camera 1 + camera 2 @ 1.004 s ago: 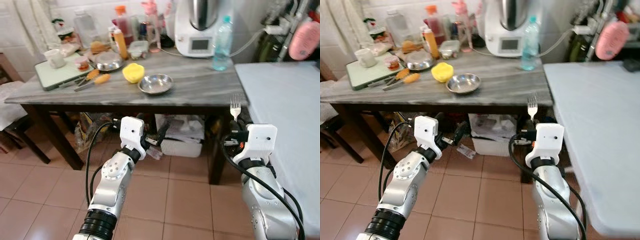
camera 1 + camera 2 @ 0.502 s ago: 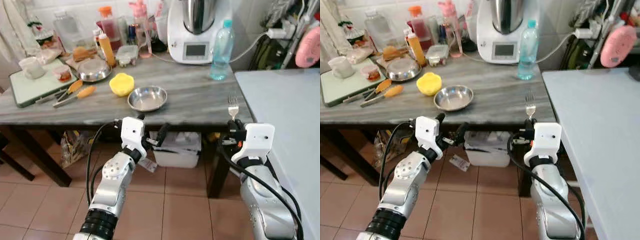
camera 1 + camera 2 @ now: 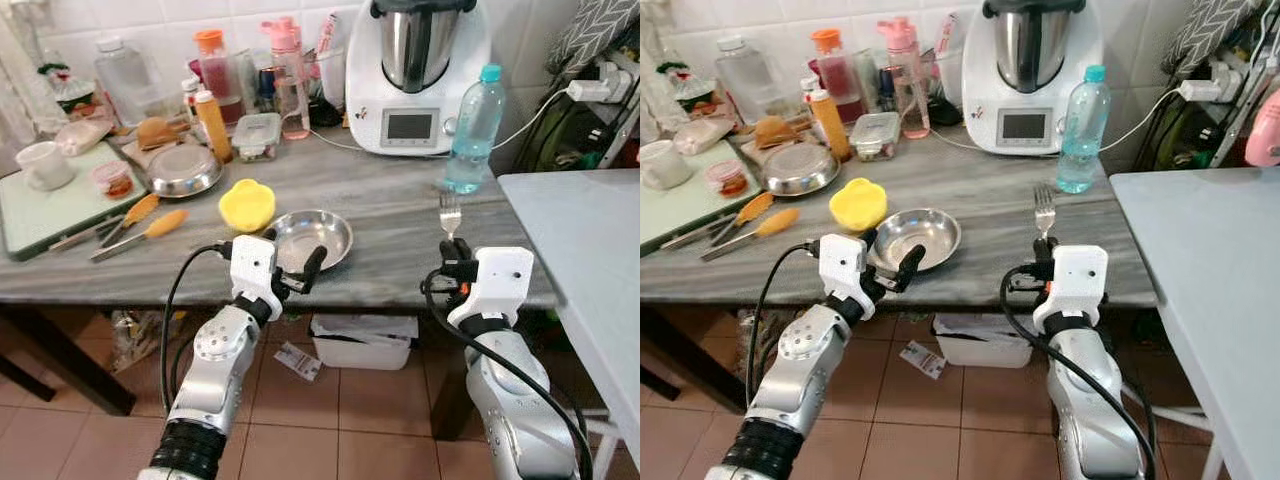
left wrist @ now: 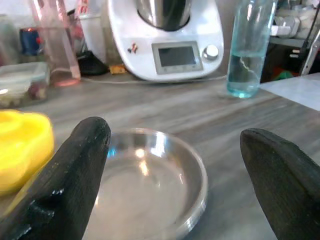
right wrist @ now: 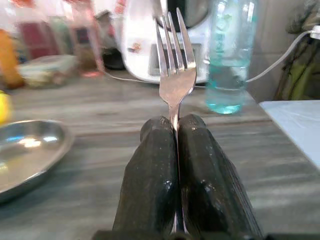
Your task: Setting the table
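Ideally the right gripper (image 5: pixel 175 132), clamped on the fork (image 3: pixel 450 213), lowers it flat beside the dish (image 3: pixel 312 238) (left gripper (image 3: pixel 290 278) spread apart).

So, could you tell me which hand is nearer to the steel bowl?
Left. The left hand is open at the steel bowl's near rim, fingers either side. The right hand, shut on a fork, is off to the bowl's right.

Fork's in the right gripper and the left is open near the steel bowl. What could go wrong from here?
The right gripper pinches the fork high on its handle, tines up, so it may pivot or slip when set down. The open left gripper straddles the shallow steel bowl near the table edge; a nudge might push it into the yellow mould.
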Robot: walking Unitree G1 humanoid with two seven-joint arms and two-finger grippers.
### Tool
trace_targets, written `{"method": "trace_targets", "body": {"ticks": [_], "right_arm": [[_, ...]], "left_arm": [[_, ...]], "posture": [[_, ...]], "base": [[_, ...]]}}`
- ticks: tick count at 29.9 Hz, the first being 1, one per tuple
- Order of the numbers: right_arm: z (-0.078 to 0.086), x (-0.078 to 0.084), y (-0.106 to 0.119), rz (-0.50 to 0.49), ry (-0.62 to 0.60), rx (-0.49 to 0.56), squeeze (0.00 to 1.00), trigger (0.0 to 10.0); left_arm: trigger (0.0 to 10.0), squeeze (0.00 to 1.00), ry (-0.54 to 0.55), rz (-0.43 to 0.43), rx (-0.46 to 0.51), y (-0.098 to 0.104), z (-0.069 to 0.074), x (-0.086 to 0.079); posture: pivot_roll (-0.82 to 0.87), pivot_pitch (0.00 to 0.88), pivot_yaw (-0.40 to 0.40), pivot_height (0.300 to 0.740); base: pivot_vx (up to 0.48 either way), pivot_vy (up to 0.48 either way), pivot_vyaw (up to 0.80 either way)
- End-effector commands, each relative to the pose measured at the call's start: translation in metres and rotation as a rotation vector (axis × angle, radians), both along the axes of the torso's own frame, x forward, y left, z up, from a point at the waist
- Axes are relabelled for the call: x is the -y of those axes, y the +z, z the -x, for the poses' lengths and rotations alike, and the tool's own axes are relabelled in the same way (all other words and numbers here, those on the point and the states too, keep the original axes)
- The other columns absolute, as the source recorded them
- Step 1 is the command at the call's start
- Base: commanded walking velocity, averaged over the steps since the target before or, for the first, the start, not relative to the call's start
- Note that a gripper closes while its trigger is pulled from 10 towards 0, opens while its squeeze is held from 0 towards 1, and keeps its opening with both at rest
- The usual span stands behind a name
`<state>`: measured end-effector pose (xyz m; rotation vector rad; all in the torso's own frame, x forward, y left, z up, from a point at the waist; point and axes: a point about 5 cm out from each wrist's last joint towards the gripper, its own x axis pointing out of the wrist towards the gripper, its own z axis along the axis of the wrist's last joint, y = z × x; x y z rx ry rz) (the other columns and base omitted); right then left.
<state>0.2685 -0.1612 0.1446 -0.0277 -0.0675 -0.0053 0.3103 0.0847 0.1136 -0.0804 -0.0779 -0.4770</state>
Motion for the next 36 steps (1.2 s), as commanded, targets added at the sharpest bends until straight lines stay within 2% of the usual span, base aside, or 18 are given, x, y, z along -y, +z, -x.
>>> {"method": "trace_targets", "body": {"ticks": [1, 7, 14, 16, 18, 20, 24, 28, 36], "right_arm": [[-0.001, -0.007, 0.006, -0.013, 0.021, 0.025, 0.0, 10.0], [0.0, -0.009, 0.001, -0.023, 0.021, 0.012, 0.0, 10.0], [0.0, -0.015, -0.004, -0.044, 0.034, -0.004, 0.0, 10.0], [-0.001, -0.016, -0.005, -0.059, 0.032, -0.008, 0.0, 10.0], [-0.001, -0.016, -0.005, -0.064, 0.03, -0.009, 0.0, 10.0], [-0.001, -0.017, -0.005, -0.074, 0.028, -0.012, 0.0, 10.0], [-0.003, -0.017, -0.006, -0.095, 0.024, -0.024, 0.0, 10.0], [-0.005, -0.016, -0.01, -0.117, 0.006, -0.048, 0.0, 10.0], [-0.007, -0.013, -0.019, -0.186, -0.037, -0.103, 0.0, 10.0]], "left_arm": [[10.0, 0.0, 0.033, -0.026, 0.016, 0.005, -0.005, -0.011], [10.0, 0.0, 0.035, -0.066, 0.019, 0.003, -0.003, -0.016], [10.0, 0.0, -0.026, -0.148, 0.035, 0.004, 0.005, -0.025], [10.0, 0.0, -0.083, -0.202, 0.032, 0.005, 0.011, -0.035], [10.0, 0.0, -0.094, -0.209, 0.029, 0.005, 0.012, -0.037], [10.0, 0.0, -0.151, -0.231, 0.001, 0.003, 0.016, -0.042], [10.0, 0.0, -0.206, -0.228, -0.031, 0.002, 0.021, -0.04], [10.0, 0.0, -0.291, -0.224, -0.038, 0.0, 0.031, -0.032], [10.0, 0.0, -0.34, -0.234, -0.039, 0.002, 0.037, -0.03]], "posture": [[-0.18, 0.0, 0.085, 0.74], [-0.17, 0.0, 0.086, 0.74], [-0.15, 0.001, 0.088, 0.74], [-0.15, 0.004, 0.092, 0.74], [-0.14, 0.004, 0.092, 0.74], [-0.14, 0.005, 0.093, 0.74], [-0.14, 0.008, 0.094, 0.74], [-0.14, 0.016, 0.098, 0.74], [-0.13, 0.025, 0.102, 0.74]], "base": [[0.349, 0.0, 0.0], [0.0, 0.0, 0.0], [0.0, 0.0, 0.0], [0.0, 0.0, 0.0], [0.0, 0.0, 0.0], [0.0, 0.0, 0.0], [0.0, 0.0, 0.0], [0.0, 0.0, 0.0], [0.0, 0.0, 0.0]]}}
